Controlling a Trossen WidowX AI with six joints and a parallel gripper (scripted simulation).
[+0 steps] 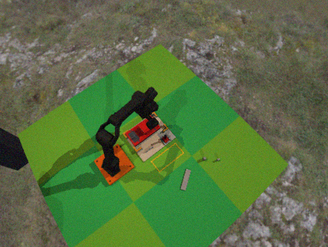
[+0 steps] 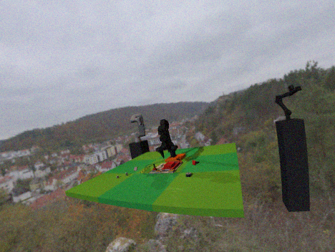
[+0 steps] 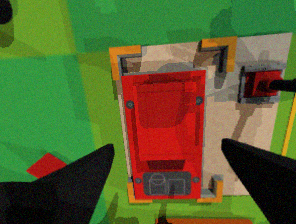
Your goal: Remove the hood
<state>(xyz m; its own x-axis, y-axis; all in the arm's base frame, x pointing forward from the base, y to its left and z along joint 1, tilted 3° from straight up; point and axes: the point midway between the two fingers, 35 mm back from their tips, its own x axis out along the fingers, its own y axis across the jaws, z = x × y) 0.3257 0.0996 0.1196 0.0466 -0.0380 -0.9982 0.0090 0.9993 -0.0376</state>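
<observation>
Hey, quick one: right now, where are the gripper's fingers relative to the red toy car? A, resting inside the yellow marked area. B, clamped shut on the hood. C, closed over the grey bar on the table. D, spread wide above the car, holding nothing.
D: in the wrist view the gripper shows its two dark fingers spread wide to either side above the red toy car, with nothing between them.

The hood [image 3: 165,120] looks smooth, matt red plastic; the board [image 3: 225,130] beneath resembles pale, matt wood.
</observation>
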